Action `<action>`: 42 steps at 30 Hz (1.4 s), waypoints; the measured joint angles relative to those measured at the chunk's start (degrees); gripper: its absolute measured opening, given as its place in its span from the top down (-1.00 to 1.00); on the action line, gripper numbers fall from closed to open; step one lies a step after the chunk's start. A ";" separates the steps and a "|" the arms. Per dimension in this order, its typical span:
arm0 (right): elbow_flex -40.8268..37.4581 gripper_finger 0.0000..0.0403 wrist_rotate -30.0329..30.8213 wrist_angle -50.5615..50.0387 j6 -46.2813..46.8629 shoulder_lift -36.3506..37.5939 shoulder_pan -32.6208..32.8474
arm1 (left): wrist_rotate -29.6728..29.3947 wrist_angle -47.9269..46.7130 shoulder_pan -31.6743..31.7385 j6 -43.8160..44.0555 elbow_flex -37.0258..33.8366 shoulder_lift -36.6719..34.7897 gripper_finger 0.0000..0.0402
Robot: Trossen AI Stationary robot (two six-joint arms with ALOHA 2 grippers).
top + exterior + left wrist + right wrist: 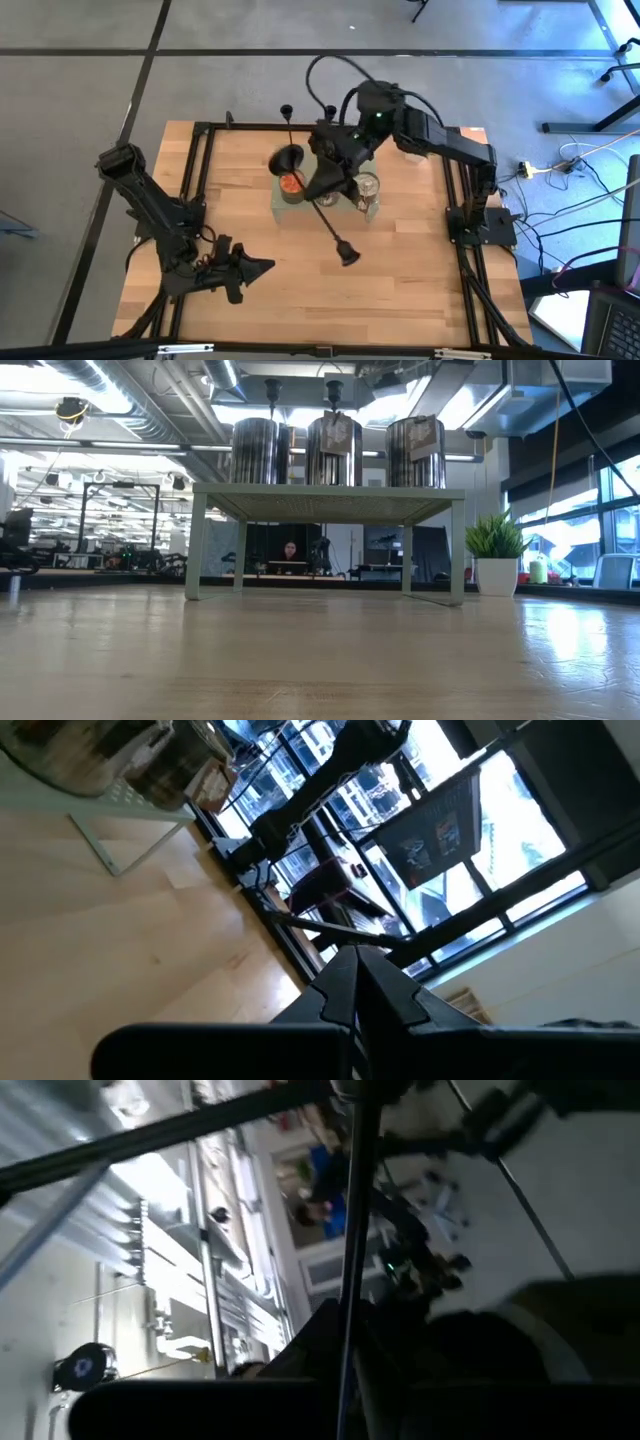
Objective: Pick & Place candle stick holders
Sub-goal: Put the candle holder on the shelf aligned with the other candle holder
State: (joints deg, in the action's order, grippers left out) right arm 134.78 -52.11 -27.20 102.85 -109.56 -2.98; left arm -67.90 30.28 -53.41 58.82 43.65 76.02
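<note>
- The right gripper's [325, 188] two dark fingers [320, 1330] are pinched nearly shut on the thin black stem of one black metal candle stick holder [331, 222]; in the right wrist view the stem [352, 1230] runs straight up out from between them.
- In the high view that held holder slants away from the gripper, its stem crossing past the front edge of the pale green mesh-topped stand [282, 212] and its round end [348, 255] hanging over the bare wood, clear of the stand.
- The right arm [440, 140] reaches in over the stand from the back right corner of the light wooden table [400, 290].
- On the stand sit short shiny tin cans [333, 452], three in a row in the low view; one shows an orange top [291, 184] from above.
- A second black candle stick holder [288, 135] stands upright behind the can at the stand's left end.
- A third holder's cup top [330, 110] shows just behind the stand, next to the right arm.
- The left gripper [262, 266], fingers fully closed and empty, is held in the air in front of the stand and to its left, well apart from it.
</note>
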 joint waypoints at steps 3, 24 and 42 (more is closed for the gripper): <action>0.00 0.89 -4.52 -5.86 -0.85 0.00 -0.38 | 0.72 0.00 0.00 0.40 1.77 2.98 0.99; -1.42 0.89 -8.95 -47.94 -30.93 -2.78 -1.04 | 2.49 -43.52 6.06 -33.57 44.08 22.65 0.99; -1.66 0.89 -15.62 -48.00 -32.83 -3.69 2.34 | -3.02 -51.28 14.51 -84.37 64.64 30.74 0.85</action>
State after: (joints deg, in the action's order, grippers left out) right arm 133.12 -67.73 -75.20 70.02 -113.25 -0.64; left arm -70.92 -20.99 -38.89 -25.55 108.29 106.76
